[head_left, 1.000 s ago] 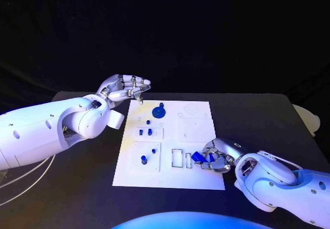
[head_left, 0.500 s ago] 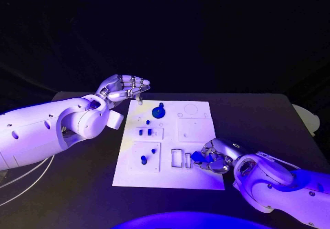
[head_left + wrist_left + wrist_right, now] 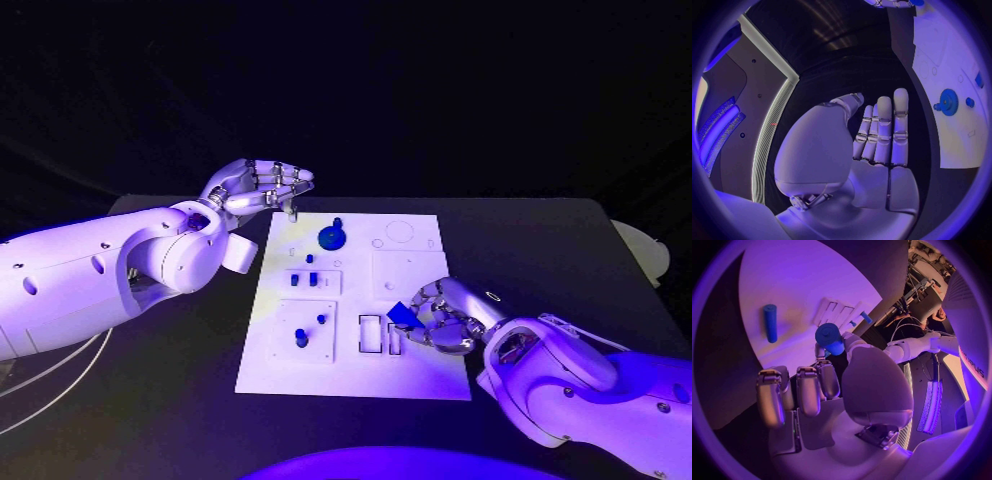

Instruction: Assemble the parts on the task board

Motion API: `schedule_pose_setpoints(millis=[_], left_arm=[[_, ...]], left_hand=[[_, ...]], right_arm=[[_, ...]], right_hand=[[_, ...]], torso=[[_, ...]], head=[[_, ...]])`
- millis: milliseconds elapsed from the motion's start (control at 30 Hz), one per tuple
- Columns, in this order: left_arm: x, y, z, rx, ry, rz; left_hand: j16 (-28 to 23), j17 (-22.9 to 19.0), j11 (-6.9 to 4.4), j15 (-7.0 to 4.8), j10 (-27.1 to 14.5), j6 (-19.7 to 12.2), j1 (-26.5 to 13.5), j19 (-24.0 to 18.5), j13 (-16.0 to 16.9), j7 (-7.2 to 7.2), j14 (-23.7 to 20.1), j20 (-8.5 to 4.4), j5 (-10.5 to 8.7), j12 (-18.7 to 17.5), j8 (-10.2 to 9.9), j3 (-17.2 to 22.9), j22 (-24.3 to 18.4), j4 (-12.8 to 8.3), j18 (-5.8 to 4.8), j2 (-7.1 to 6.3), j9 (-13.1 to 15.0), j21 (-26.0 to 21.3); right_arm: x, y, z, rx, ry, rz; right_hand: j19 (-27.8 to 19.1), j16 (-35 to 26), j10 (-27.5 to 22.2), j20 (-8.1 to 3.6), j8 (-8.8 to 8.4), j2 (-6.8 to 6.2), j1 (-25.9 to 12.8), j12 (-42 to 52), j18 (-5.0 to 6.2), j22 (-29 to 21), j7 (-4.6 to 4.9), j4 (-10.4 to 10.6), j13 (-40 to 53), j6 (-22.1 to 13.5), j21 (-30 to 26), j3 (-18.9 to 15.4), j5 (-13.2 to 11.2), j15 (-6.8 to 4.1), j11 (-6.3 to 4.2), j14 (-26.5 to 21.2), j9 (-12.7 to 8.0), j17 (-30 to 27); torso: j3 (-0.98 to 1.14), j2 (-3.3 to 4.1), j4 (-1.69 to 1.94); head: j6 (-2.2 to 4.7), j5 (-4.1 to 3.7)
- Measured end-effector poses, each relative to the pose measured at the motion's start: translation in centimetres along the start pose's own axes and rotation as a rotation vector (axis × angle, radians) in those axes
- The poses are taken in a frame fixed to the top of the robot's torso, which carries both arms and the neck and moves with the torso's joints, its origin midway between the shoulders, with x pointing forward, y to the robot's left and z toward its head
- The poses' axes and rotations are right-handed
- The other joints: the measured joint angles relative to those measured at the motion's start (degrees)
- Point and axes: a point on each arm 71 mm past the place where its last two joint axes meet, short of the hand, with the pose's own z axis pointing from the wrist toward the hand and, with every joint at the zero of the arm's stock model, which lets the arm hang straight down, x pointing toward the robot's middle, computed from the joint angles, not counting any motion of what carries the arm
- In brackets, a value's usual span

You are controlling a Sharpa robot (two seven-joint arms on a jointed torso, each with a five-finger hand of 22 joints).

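Task board: task board (image 3: 411,375) lies flat in the middle of the black worktop (image 3: 548,260), its long side running from near to far.
Far section: a round blue gear part (image 3: 333,236) sits at the board's far left, with a small blue knob just beside it on the far side; the left wrist view shows the same gear (image 3: 948,102) against the white plate.
Middle-left recess: small blue pegs (image 3: 304,279) stand in a raised square block, one more just beyond it.
Near-left recess: two blue pegs (image 3: 303,335) stand in a second square block, one nearer than the other.
Near-middle slots: two narrow rectangular slots (image 3: 382,334) lie side by side just left of the right robot hand; whether anything sits in them I cannot tell.
Right robot hand: right robot hand (image 3: 440,317) hangs low over the board's near right part, fingers curled around a blue part (image 3: 401,315); in the right wrist view the fingertips pinch a short blue cylinder (image 3: 831,339).
Loose piece: a blue rod (image 3: 770,323) lies flat on the board in the right wrist view.
Left robot hand: left robot hand (image 3: 264,187) hovers above the board's far left corner, fingers bent in together and holding nothing.
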Motion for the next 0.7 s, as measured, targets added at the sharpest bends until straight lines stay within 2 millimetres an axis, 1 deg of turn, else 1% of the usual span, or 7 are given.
schedule_pose_setpoints(millis=[167,233,367,467,533,600,700], left_arm=[[0.0,0.0,0.0,0.000,0.001,-0.001],[0.1,0.0,0.0,0.000,0.002,-0.001],[0.1,0.0,0.1,0.000,0.004,-0.002],[0.2,0.0,0.1,0.000,0.005,-0.002],[0.2,0.0,0.1,0.000,0.005,-0.002],[0.2,0.0,0.1,0.000,0.005,-0.002],[0.1,0.0,0.0,0.000,0.005,-0.002]], left_hand=[[0.0,0.0,0.00,0.00,0.0,0.0,0.0,0.0,0.0,0.00,0.0,0.00,0.00,0.0,0.0,0.0,0.0,0.0,0.00,0.00,0.0,0.0],[0.0,0.0,0.00,0.00,0.0,0.0,0.0,0.0,0.0,0.00,0.0,0.00,0.00,0.0,0.0,0.0,0.0,0.0,0.00,0.00,0.0,0.0],[0.0,0.0,0.00,0.00,0.0,0.0,0.0,0.0,0.0,0.00,0.0,0.00,0.00,0.0,0.0,0.0,0.0,0.0,0.00,0.00,0.0,0.0],[0.0,0.0,0.00,0.00,0.0,0.0,0.0,0.0,0.0,0.00,0.0,0.00,0.00,0.0,0.0,0.0,0.0,0.0,0.00,0.00,0.0,0.0],[0.0,0.0,0.00,0.00,0.0,0.0,0.0,0.0,0.0,0.00,0.0,0.00,0.00,0.0,0.0,0.0,0.0,0.0,0.00,0.00,0.0,0.0],[0.0,0.0,0.00,0.00,0.0,0.0,0.0,0.0,0.0,0.00,0.0,0.00,0.00,0.0,0.0,0.0,0.0,0.0,0.00,0.00,0.0,0.0],[0.0,0.0,0.00,0.00,0.0,0.0,0.0,0.0,0.0,0.00,0.0,0.00,0.00,0.0,0.0,0.0,0.0,0.0,0.01,0.00,0.0,0.0]], right_arm=[[0.6,0.8,0.7,-0.007,0.028,0.019],[1.1,1.2,1.1,-0.009,0.050,0.023],[2.2,1.7,1.5,-0.009,0.109,0.029],[2.8,1.7,1.7,-0.004,0.134,0.029],[3.0,1.8,1.9,-0.005,0.145,0.025],[3.1,1.9,2.0,-0.004,0.150,0.021],[3.2,1.9,2.3,-0.003,0.152,0.013]], right_hand=[[0.0,0.0,0.0,0.00,0.00,0.89,-0.9,0.0,0.00,0.0,0.00,0.0,0.0,0.0,0.0,0.0,0.0,0.00,0.00,0.0,0.0,0.0],[0.0,0.0,0.0,0.00,0.00,2.25,-2.3,0.0,0.00,0.0,0.01,0.0,0.0,0.0,0.0,0.0,-0.2,0.00,0.00,0.0,0.0,0.0],[0.0,0.0,0.2,0.00,-0.02,3.47,-3.5,0.0,0.00,0.0,0.07,0.2,0.0,0.0,0.0,-0.3,-0.6,0.00,-0.20,0.0,0.0,0.0],[0.0,0.0,0.2,0.00,-0.01,4.13,-4.2,0.0,0.00,0.0,0.26,0.2,0.0,0.2,0.0,-0.8,-0.9,0.00,-0.20,0.0,0.0,0.0],[0.0,0.0,0.4,0.00,0.01,4.21,-4.9,0.0,0.00,0.0,0.39,0.2,0.0,0.3,0.0,-1.3,-0.9,-0.12,-0.42,-0.1,0.0,0.0],[0.0,0.0,0.6,-0.02,1.54,4.32,-6.4,0.0,0.00,0.0,0.57,0.2,0.0,0.5,0.0,-2.0,-1.5,-0.46,-0.61,0.0,0.5,0.0],[0.0,0.0,0.9,-0.42,2.00,4.56,-7.5,0.3,0.00,0.0,0.49,0.2,0.0,0.6,0.0,-2.4,-1.6,-0.46,-0.92,0.0,1.2,0.0]], torso=[[-0.04,0.05,0.05],[-0.07,0.07,0.06],[-0.07,0.11,0.09],[-0.06,0.11,0.09],[-0.05,0.11,0.09],[-0.05,0.10,0.06],[-0.05,0.08,0.06]], head=[[-0.12,-0.01],[-0.18,-0.01],[-0.24,0.18],[-0.32,0.33],[-0.37,0.41],[-0.40,0.44],[-0.44,0.50]])
